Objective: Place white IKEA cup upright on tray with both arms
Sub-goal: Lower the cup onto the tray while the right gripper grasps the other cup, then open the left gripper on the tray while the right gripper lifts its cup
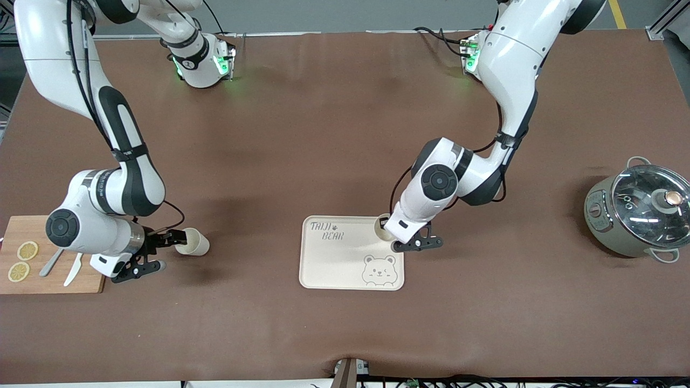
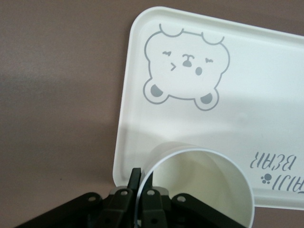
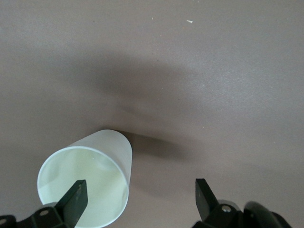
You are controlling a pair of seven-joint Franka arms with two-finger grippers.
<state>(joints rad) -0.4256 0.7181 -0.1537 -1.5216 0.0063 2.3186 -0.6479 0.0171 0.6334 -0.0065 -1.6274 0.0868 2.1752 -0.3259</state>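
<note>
Left end effector [image 2: 141,187] clamps white plastic cup's [image 2: 199,183] rim over cream rectangular bear tray [image 1: 334,267]; right end effector [image 3: 140,199] released beside second white cup [image 3: 90,178] on brown tabletop [image 1: 323,134].

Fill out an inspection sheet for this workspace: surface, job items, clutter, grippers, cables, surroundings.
Surface: brown table, bare between the items.
Job's things: cream tray with bear drawing, mid-table; one white cup at the tray's corner toward the left arm's end, mouth up; a second white cup on the table beside the cutting board.
Clutter: lemon slices and cutlery on the board; lidded pot at the left arm's end.
Grippers: left gripper shut on the first cup's rim; right gripper open at the second cup, one finger above its mouth.
Cables: black cables along both arms.
Surroundings: grey floor, a yellow line.
</note>
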